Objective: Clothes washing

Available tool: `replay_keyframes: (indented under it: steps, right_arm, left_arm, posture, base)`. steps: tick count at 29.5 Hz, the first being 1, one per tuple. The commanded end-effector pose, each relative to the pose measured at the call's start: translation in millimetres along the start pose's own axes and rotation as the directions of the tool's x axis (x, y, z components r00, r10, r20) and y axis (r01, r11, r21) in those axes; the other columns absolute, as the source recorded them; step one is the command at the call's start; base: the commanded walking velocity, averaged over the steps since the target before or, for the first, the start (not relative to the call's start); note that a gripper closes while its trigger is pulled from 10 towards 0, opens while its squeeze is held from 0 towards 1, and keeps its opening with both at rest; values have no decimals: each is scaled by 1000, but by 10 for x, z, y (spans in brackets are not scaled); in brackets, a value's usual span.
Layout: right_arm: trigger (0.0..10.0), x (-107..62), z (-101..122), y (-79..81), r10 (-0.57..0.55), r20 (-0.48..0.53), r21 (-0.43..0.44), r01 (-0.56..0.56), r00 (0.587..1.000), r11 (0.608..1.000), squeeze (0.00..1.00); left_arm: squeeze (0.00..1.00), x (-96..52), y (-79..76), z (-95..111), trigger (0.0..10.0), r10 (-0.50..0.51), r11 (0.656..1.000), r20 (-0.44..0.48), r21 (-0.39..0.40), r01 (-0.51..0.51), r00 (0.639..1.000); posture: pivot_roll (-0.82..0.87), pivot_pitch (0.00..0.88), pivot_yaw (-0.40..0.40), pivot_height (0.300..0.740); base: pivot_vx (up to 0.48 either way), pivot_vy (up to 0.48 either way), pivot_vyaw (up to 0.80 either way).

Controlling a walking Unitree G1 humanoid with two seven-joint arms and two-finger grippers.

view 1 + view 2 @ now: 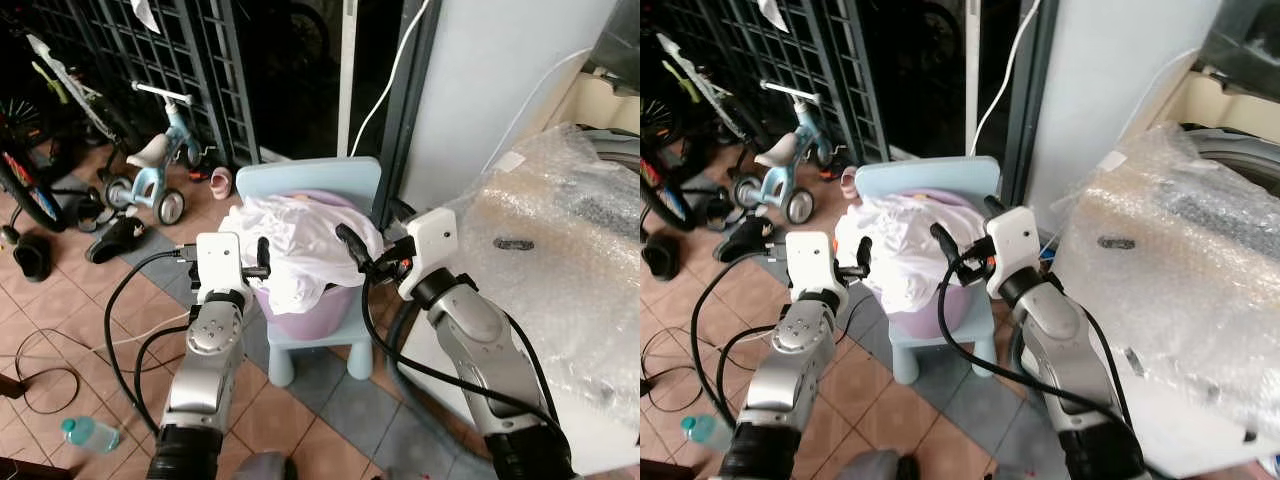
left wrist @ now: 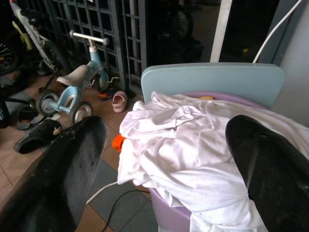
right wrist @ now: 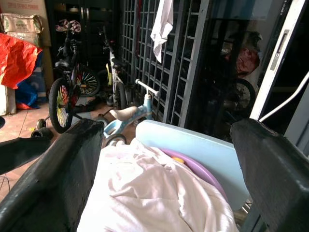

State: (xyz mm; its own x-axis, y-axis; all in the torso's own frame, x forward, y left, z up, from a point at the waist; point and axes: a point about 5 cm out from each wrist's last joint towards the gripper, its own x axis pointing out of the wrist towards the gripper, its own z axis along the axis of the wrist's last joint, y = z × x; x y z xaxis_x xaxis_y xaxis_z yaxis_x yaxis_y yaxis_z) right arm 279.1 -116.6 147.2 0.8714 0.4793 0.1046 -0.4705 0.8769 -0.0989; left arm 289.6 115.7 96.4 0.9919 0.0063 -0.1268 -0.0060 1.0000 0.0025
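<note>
A heap of white clothes (image 1: pixel 295 240) spills over the rim of a purple basket (image 1: pixel 310 310), which stands on a small light-blue chair (image 1: pixel 312 180). My left gripper (image 1: pixel 262 262) is open at the basket's left side, close to the cloth. The right gripper (image 1: pixel 372 240) is open at the basket's right side, just above the rim. In the left wrist view the open left gripper (image 2: pixel 166 128) frames the white clothes (image 2: pixel 193 150) and the chair back (image 2: pixel 212 79). The right gripper (image 3: pixel 166 130) likewise stands wide open over the clothes (image 3: pixel 145 193).
A washing machine under bubble wrap (image 1: pixel 560 250) stands close on the right, against a white wall (image 1: pixel 490 80). A blue tricycle (image 1: pixel 150 170), shoes (image 1: pixel 115 240) and a bicycle (image 1: pixel 30 150) stand at the back left before a dark grille. Cables (image 1: pixel 130 330) and a bottle (image 1: pixel 88 432) lie on the tiles.
</note>
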Motion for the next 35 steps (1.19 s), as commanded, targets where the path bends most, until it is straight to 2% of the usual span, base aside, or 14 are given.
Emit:
replay_keyframes:
  steps: [1,4,7,8,9,11,16,19,21,23,24,26,31,35]
  right_arm:
    - [10000,40,11,74,29,10,6,-29,1000,1000,1000]
    - [10000,41,-12,70,21,0,4,-21,1000,1000,1000]
    - [10000,25,-148,-4,-72,-82,103,80,994,991,1000]
    - [10000,25,-148,-4,-72,-82,103,80,994,991,1000]
    - [10000,-46,-269,-34,-88,-141,108,104,986,989,0]
    - [10000,-136,-391,-59,-92,-201,80,110,975,991,0]
    - [10000,-227,-574,-36,-104,-307,134,151,946,979,0]
    - [10000,-185,-590,5,-92,-306,122,135,948,983,0]
    - [10000,-139,-602,-2,-118,-311,145,170,943,975,0]
    - [10000,-106,-647,-7,-152,-343,171,220,927,960,0]
    - [10000,-97,-747,-47,-220,-422,227,337,879,914,0]
    - [10000,-91,-826,-102,-284,-485,236,436,827,868,0]
    - [10000,-65,-859,-115,-290,-519,226,456,804,861,0]
    - [10000,-59,-874,-130,-277,-530,180,426,801,887,0]
  left_arm:
    - [0,-9,76,-31,10000,40,999,-9,17,-39,999]
    - [0,-13,94,-40,10000,44,999,-13,23,-43,999]
    - [0,-18,117,-71,10000,40,998,-30,41,-39,999]
    - [0,-18,117,-71,10000,40,998,-30,41,-39,999]
    - [0,-19,147,-90,10000,42,998,-39,56,-40,998]
    - [0,-16,169,-102,10000,39,998,-44,53,-37,998]
    - [0,-11,169,-96,10000,-9,998,-38,63,12,999]
    - [0,-6,152,-85,10000,0,998,-35,64,2,999]
    - [0,-4,148,-81,10000,8,998,-33,59,-6,999]
    - [0,-17,154,-84,10000,17,999,-34,50,-16,999]
    - [0,-28,160,-89,10000,18,998,-35,56,-16,999]
    - [0,-35,168,-91,10000,15,998,-36,62,-13,999]
    - [0,-32,174,-99,10000,10,997,-41,71,-7,999]
    - [0,-40,140,-121,10000,1,998,-55,65,2,998]
  posture:
    - [-57,0,12,740]
    - [-56,0,13,740]
    - [-53,0,14,740]
    - [-53,0,14,740]
    - [-50,0,29,740]
    - [-51,0,32,740]
    - [-54,0,38,740]
    - [-49,0,33,740]
    - [-49,0,33,740]
    - [-37,0,29,740]
    - [-31,0,29,740]
    - [-29,0,31,740]
    - [-36,0,32,740]
    - [-41,0,26,740]
  base:
    - [0,0,800]
    - [0,0,646]
    - [101,0,0]
    - [304,0,0]
    - [360,319,0]
    - [360,319,0]
    - [372,299,0]
    - [417,80,0]
    - [416,0,0]
    - [420,0,0]
    - [420,0,0]
    - [420,0,0]
    - [426,0,0]
    - [385,0,0]
